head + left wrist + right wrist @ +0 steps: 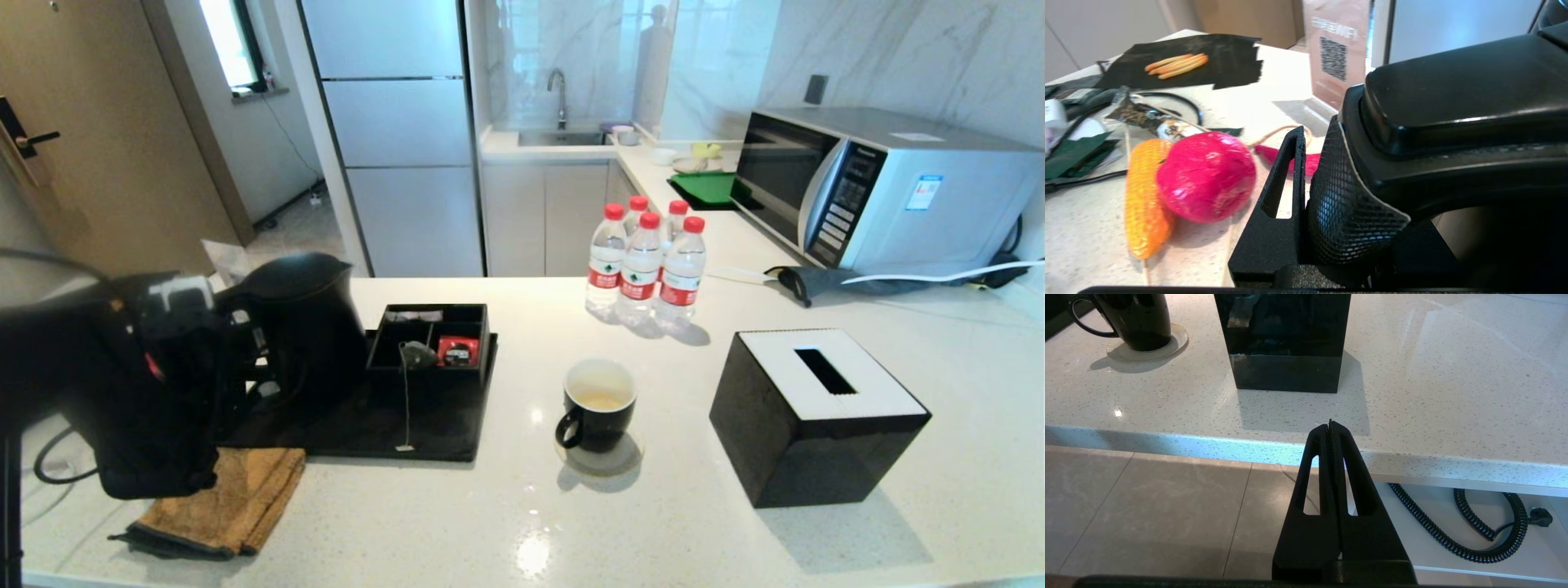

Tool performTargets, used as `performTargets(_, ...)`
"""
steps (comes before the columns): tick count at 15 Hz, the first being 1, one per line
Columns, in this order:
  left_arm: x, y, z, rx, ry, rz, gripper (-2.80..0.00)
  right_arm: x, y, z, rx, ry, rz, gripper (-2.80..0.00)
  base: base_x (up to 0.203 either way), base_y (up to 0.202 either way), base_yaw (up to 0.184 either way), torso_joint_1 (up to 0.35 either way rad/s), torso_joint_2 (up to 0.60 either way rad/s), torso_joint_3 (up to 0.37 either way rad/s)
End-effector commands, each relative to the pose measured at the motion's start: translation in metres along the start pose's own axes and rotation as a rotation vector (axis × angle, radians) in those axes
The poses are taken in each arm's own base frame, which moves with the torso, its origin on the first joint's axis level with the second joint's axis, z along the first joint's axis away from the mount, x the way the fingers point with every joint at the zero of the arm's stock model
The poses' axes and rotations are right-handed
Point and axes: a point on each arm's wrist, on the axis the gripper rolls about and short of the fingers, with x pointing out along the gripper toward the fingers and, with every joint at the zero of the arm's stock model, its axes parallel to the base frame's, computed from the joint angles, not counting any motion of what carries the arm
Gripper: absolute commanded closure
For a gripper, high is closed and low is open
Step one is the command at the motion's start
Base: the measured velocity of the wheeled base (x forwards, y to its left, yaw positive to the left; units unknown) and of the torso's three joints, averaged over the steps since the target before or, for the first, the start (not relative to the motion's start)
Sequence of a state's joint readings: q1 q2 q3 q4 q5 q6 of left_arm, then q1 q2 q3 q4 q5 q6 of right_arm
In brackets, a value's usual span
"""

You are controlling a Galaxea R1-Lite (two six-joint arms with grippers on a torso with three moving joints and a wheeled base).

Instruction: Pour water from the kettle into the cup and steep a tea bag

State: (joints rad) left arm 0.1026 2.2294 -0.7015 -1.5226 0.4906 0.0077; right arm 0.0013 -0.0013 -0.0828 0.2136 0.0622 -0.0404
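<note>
The tall black kettle [302,327] stands upright at the left end of a black tray [392,429]. My left gripper [237,347] is shut on its loop handle [1453,122]; one finger [1286,175] shows beside the handle and the other is hidden behind it. The black cup [598,404] sits on a coaster at mid-counter with pale yellowish water [602,400] low inside. The grey-green tea bag [418,355] lies on the tray organiser's edge, and its string runs down to a white tag [404,447]. My right gripper [1331,426] is shut and empty, parked just beyond the counter's front edge.
A black tissue box [816,416] stands right of the cup. Several red-capped bottles [645,261] stand behind it, with a microwave [882,188] at the back right. A red sachet [457,351] lies in the organiser. A brown cloth [229,498] lies before the tray.
</note>
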Motion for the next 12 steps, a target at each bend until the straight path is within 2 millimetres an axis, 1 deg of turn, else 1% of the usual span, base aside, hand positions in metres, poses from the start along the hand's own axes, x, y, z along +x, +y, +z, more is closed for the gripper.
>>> performTargets(1,0.0002,-0.0021,0.0023,-0.020,-0.038,-0.001,0.00,0.0001,0.0000,0.0000,-0.001,0.002,0.001,0.00,0.000,0.000,0.000,0.000,0.00,0.000)
performTargets(8,-0.0016,-0.0015,0.0009,-0.017,-0.030,-0.002,0.00,0.0001,0.0000,0.0000,-0.001,0.002,0.001,0.00,0.000,0.000,0.000,0.000,0.00,0.000)
performTargets(9,-0.0022,-0.0015,0.0010,-0.017,-0.029,-0.002,-2.80,0.0001,0.0000,0.0000,-0.001,0.002,0.001,0.00,0.000,0.000,0.000,0.000,0.00,0.000)
performTargets(12,-0.0023,-0.0011,0.0020,-0.018,-0.031,-0.002,-2.80,0.0001,0.0000,0.0000,-0.001,0.002,0.001,0.00,0.000,0.000,0.000,0.000,0.00,0.000)
